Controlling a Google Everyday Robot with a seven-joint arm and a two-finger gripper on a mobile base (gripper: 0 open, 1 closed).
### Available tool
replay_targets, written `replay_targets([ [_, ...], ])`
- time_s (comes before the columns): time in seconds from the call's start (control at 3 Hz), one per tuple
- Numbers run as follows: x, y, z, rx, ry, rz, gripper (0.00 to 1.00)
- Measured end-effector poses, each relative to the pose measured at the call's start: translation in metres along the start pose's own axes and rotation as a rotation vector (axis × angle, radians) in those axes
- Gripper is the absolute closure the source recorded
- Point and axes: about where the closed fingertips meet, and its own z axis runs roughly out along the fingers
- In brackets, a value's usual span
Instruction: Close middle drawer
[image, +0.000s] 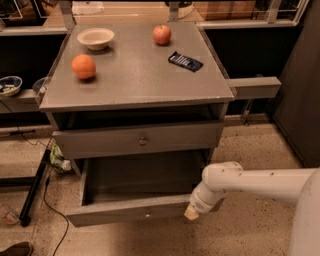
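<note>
The grey cabinet (135, 85) has its middle drawer (125, 211) pulled far out, its deep inside bare. The low front panel has a tiny knob (146, 214) at its centre. Above it, the taller drawer front with a bigger round knob (143, 141) stands slightly out. The lowest drawer is hidden behind the open one. My gripper (192, 213), on the white arm (250, 182) coming in from the right, is low at the right end of the middle drawer's front panel, touching or nearly touching it.
On the cabinet top lie an orange (83, 66), an apple (161, 34), a white bowl (95, 38) and a dark packet (185, 61). A black stand leg (34, 187) and cables lie on the floor at left. A dark wall (300, 100) stands at right.
</note>
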Motion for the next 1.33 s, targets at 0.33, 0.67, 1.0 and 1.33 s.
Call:
replay_targets([
  [0.33, -0.008, -0.0037, 0.0, -0.003, -0.008, -0.011, 1.0],
  [0.67, -0.008, -0.0036, 0.0, -0.003, -0.008, -0.011, 0.73],
  [1.0, -0.008, -0.0036, 0.0, -0.003, -0.008, -0.011, 0.5],
  [1.33, -0.008, -0.0036, 0.0, -0.003, -0.008, -0.011, 0.19],
])
